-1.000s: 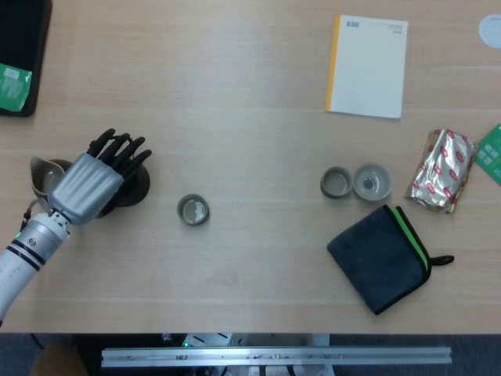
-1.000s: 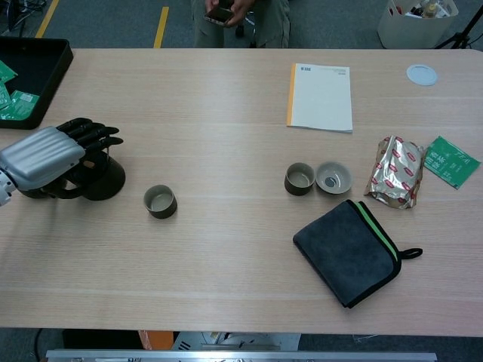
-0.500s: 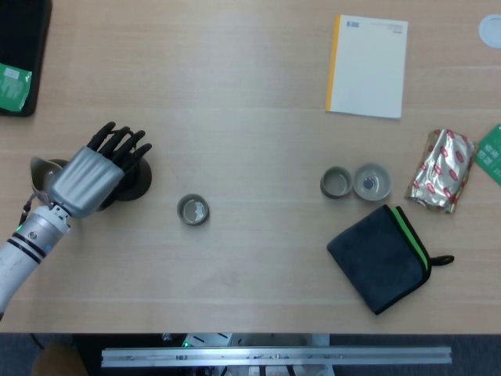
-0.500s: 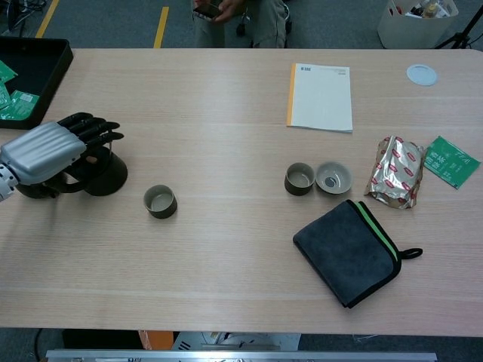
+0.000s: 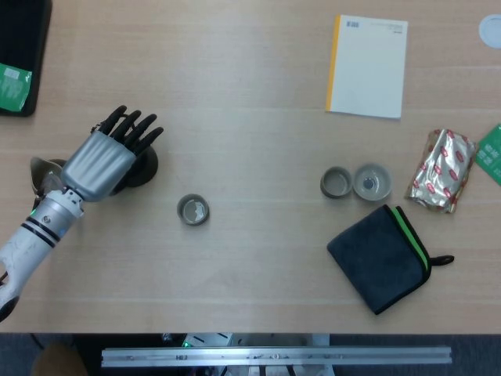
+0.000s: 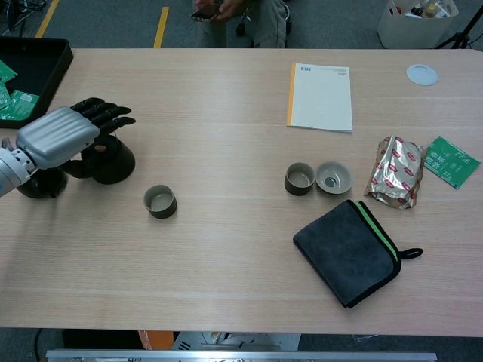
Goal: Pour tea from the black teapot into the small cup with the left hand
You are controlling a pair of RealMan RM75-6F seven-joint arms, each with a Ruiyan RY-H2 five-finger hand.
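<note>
The black teapot (image 5: 143,167) (image 6: 115,160) sits at the table's left, mostly covered by my left hand (image 5: 100,161) (image 6: 60,136). The hand lies over the pot's handle side with its dark fingers (image 5: 133,129) reaching across the top; the grip itself is hidden, but the pot travels with the hand. The small cup (image 5: 192,210) (image 6: 160,201) stands upright to the right of the pot and nearer me, apart from both. My right hand is in neither view.
A grey pitcher (image 5: 41,174) stands behind my left wrist. Two more cups (image 5: 336,182) (image 5: 372,181) sit mid-right, with a dark folded cloth (image 5: 380,257), a foil packet (image 5: 442,170) and a notebook (image 5: 366,66). A black tray (image 6: 30,68) fills the far left corner.
My left hand and the teapot under it have shifted together to the right and away from me. The small cup has stayed put.
</note>
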